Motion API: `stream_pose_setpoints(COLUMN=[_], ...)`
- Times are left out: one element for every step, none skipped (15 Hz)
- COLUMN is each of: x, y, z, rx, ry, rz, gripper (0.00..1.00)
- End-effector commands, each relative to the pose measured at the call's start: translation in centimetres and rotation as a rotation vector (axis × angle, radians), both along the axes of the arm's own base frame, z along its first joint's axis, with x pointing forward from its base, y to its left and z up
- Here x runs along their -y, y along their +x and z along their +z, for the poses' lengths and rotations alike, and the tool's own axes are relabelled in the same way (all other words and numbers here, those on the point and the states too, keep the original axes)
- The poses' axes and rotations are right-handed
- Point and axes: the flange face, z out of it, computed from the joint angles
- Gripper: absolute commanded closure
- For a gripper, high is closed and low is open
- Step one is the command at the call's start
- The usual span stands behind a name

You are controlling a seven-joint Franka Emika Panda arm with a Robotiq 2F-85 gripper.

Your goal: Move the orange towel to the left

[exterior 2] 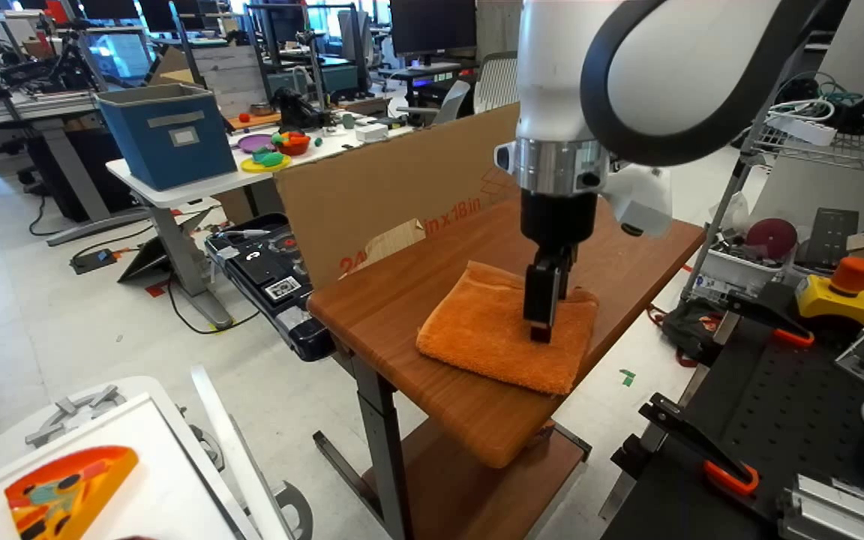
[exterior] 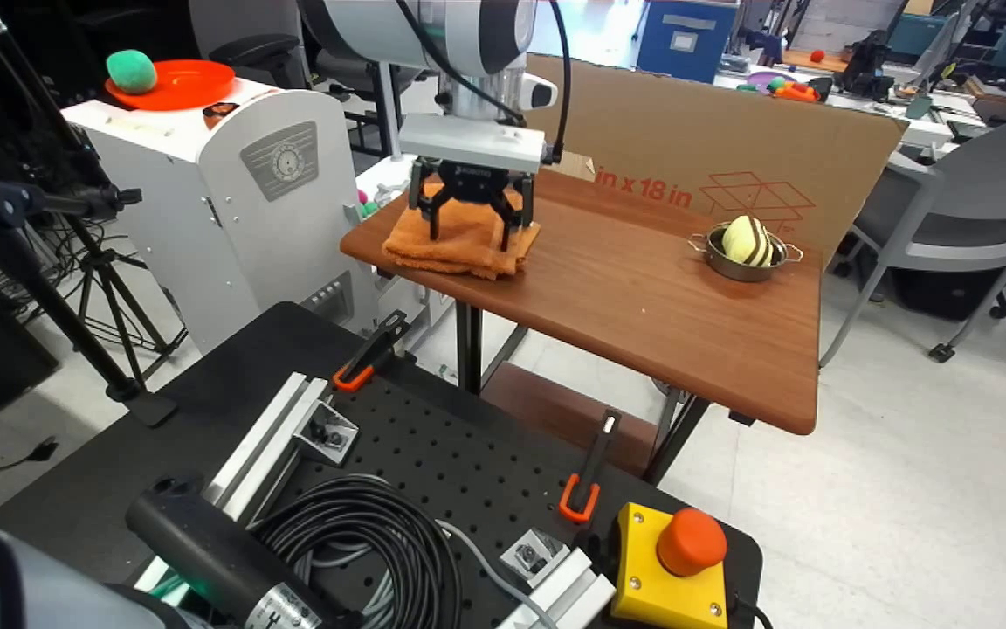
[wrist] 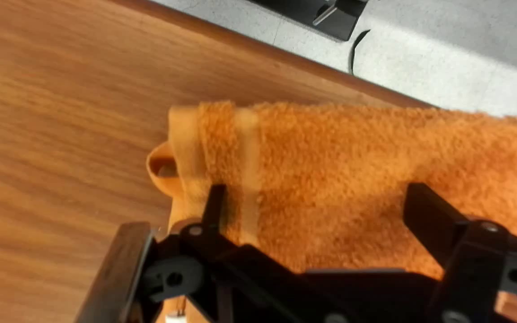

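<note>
The brown wooden counter (exterior: pixel 643 301) is the biggest thing here, and a long sheet of cardboard (exterior: pixel 625 118) stands along one side of it, printed in red with lettering and a drawn box. A white robot arm (exterior 2: pixel 552 71) reaches in over one end, its wrist pointing straight down. Right below lies the orange towel (exterior 2: pixel 488 322), folded to a rough square near a corner, its border coming up to the counter's edge — and in the wrist view a little loop of its fabric sticks out beside two smooth bands. The black hand (exterior: pixel 470 243) sits over the towel with its two fingers (wrist: pixel 429 220) spread wide, one above the banded end and the other well across the cloth; the tips are so near the pile that I can't tell whether they touch it. Well apart, toward the counter's opposite end and near the cardboard, there's a small metal pot (exterior: pixel 739 272) with a handle on either side. Smallest of all is the pale yellow ball (exterior: pixel 746 241) with dark stripes — it rests inside, its top above the rim.
</note>
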Motion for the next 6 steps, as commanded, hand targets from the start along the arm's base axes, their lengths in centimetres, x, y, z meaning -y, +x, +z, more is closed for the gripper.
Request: stream_pose_setpoints(x=[-0.2, -0.2, -0.3, -0.3, -0.3, -0.2], y=[-1.0, 0.5, 0.4, 0.1, -0.2, -0.5], z=[6.7, 3.2, 4.8, 5.9, 6.6, 6.8], rx=[0.078, 0.05, 0.071, 0.08, 0.085, 0.086], ry=[-0.009, 0.0, -0.002, -0.006, -0.008, -0.01], rz=[-0.058, -0.025, -0.036, -0.041, -0.044, -0.045], gripper=[0.0, 0.0, 0.0, 0.0, 0.0, 0.0])
